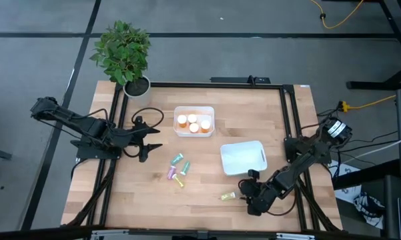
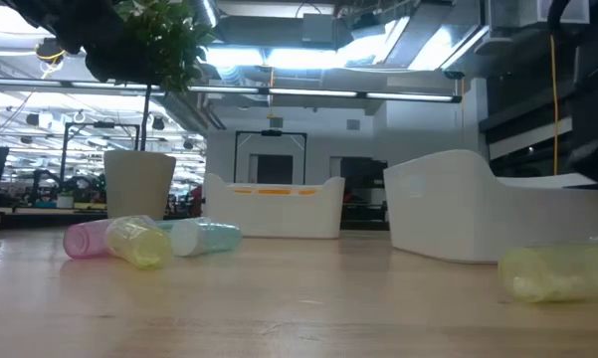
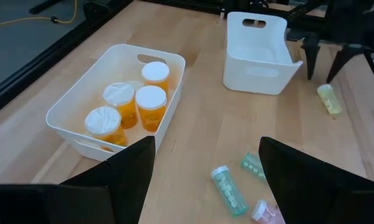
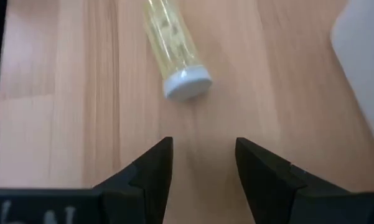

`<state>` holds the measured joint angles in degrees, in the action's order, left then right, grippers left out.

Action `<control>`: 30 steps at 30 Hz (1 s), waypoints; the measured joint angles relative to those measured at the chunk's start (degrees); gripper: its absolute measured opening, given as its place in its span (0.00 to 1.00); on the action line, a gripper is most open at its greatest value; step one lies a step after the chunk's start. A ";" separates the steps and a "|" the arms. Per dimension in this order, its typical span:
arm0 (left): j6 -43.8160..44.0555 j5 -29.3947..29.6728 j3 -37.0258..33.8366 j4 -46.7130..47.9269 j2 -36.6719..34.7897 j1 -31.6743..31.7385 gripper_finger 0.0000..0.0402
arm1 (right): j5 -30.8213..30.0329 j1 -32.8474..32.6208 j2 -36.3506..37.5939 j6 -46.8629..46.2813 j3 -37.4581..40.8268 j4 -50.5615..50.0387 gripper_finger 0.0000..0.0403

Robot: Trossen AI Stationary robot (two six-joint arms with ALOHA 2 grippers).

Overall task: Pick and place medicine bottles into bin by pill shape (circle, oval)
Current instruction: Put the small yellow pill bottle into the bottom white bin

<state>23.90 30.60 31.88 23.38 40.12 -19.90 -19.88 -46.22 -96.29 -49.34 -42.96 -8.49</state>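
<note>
Several orange bottles with white caps point(image 1: 193, 123) stand in the far white bin point(image 1: 194, 132); they also show in the left wrist view point(image 3: 150, 99). A second white bin point(image 1: 242, 158) sits right of the centre. Several pastel bottles point(image 1: 179, 169) lie on their sides mid-table. A yellow bottle point(image 1: 227, 196) lies near the front; it shows in the right wrist view point(image 4: 172, 51). My right gripper point(image 1: 249, 187) is open just right of it, touching nothing. My left gripper point(image 1: 149, 139) is open at the left, above the table.
A potted plant point(image 1: 125, 57) stands at the table's far left corner. A black frame point(image 1: 207, 85) runs along the table's far and side edges. Bare wood lies along the near edge between the pastel bottles and the yellow one.
</note>
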 joint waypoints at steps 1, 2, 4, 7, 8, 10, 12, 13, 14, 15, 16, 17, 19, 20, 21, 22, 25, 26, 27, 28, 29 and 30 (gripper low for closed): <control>0.00 -0.01 0.00 0.03 0.00 0.02 0.70 | -0.06 0.02 -0.62 0.02 0.02 1.56 0.44; 0.00 0.01 0.00 0.02 0.00 0.00 0.70 | -0.20 0.02 -1.02 0.06 0.00 2.43 0.44; 0.00 -0.01 0.00 0.02 0.00 0.00 0.70 | -0.39 0.00 -1.22 0.06 -0.17 2.89 0.44; 0.00 0.01 0.01 0.06 -0.01 0.00 0.70 | -2.67 0.00 -1.36 0.42 -0.90 2.71 0.44; -0.02 -0.02 0.02 0.07 0.00 0.01 0.70 | -3.15 0.02 -1.36 1.13 -1.28 2.81 0.44; -0.02 0.00 0.02 0.10 0.00 0.00 0.70 | -3.24 0.55 -1.36 2.12 -1.84 3.36 0.44; -0.02 -0.01 0.02 0.12 0.00 0.00 0.70 | -3.30 1.18 -1.37 3.35 -2.29 3.11 0.44; -0.01 0.01 0.02 0.10 0.00 0.01 0.70 | -3.46 1.61 -1.38 3.70 -2.52 3.20 0.44; 0.00 -0.01 0.02 0.10 0.00 0.00 0.70 | -3.63 1.99 -1.38 4.33 -2.74 3.17 0.44; 0.00 -0.02 0.02 0.10 0.00 0.00 0.70 | -3.76 2.31 -1.38 4.68 -2.96 3.13 0.44; 0.00 0.00 0.02 0.10 0.00 0.01 0.70 | -3.93 2.64 -1.38 5.04 -3.24 3.05 0.44; 0.00 0.01 0.02 0.10 0.00 0.00 0.70 | -4.21 2.95 -1.38 5.61 -3.74 2.87 0.44; 0.00 -0.02 0.02 0.12 0.00 0.01 0.70 | -4.63 3.63 -1.38 6.70 -5.19 2.32 0.44; 0.00 0.01 0.02 0.10 0.00 0.02 0.70 | -4.98 4.01 -1.38 7.61 -6.06 1.53 0.44; -0.02 -0.02 0.02 0.10 0.00 0.01 0.70 | -5.51 4.30 -1.38 7.86 -6.99 0.05 0.44; -0.02 -0.01 0.02 0.10 0.00 0.01 0.70 | -6.14 4.68 -1.38 8.17 -7.86 -1.60 0.44; -0.02 -0.02 0.02 0.10 0.00 0.02 0.70 | -8.20 6.03 -1.38 9.22 -9.77 -4.98 0.44; -0.02 -0.01 0.02 0.10 0.00 0.00 0.70 | -8.81 6.53 -1.38 9.32 -10.05 -5.31 0.44; -0.02 -0.01 0.02 0.10 0.00 0.00 0.70 | -9.15 7.08 -1.38 9.33 -10.14 -5.56 0.44; -0.02 -0.02 0.02 0.10 0.00 0.00 0.70 | -9.19 7.69 -1.38 9.33 -10.14 -5.74 0.44; -0.02 -0.02 0.02 0.10 0.00 0.02 0.70 | -9.16 8.25 -1.38 9.33 -10.14 -5.93 0.44; -0.02 -0.02 0.02 0.10 0.00 0.01 0.70 | -9.16 8.80 -1.38 9.33 -10.14 -6.05 0.44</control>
<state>23.88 30.59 31.90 23.49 40.12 -19.89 -29.04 -37.42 -97.67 -40.01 -53.10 -14.53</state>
